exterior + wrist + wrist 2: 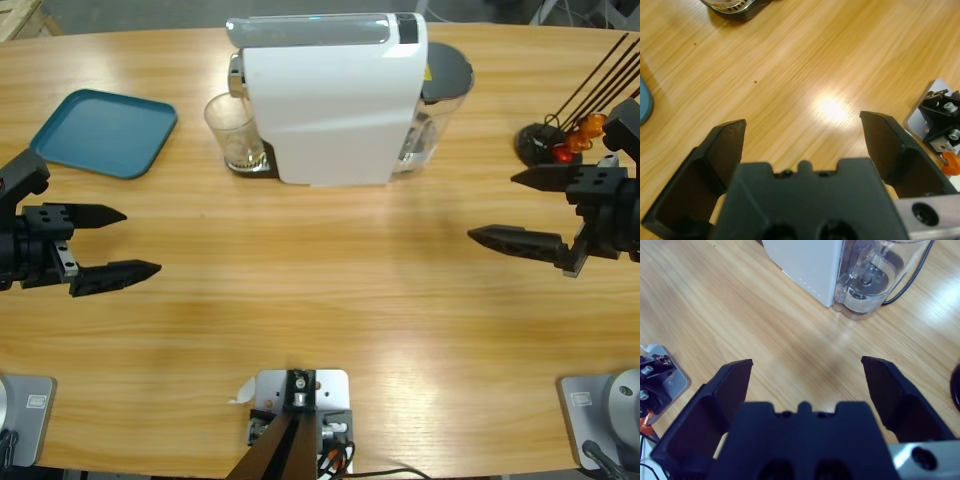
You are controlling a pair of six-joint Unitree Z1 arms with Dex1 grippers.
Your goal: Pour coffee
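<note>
A small clear glass tumbler (234,133) stands on the dark drip tray under the spout of the white coffee machine (330,105). I see no dark coffee inside it. Only the tumbler's base (729,5) shows at the top edge of the left wrist view. My left gripper (142,240) (802,122) hovers open over the table at the left, well short of the tumbler, holding nothing. My right gripper (491,207) (806,363) is open at the right, also holding nothing, and it faces the machine (805,265) and its clear water tank (875,280).
A teal tray (100,130) lies at the back left, and its edge (643,100) shows in the left wrist view. At the back right stands a black capsule holder (545,142) with thin rods and small orange and red capsules (580,135). Bare wood lies between the grippers.
</note>
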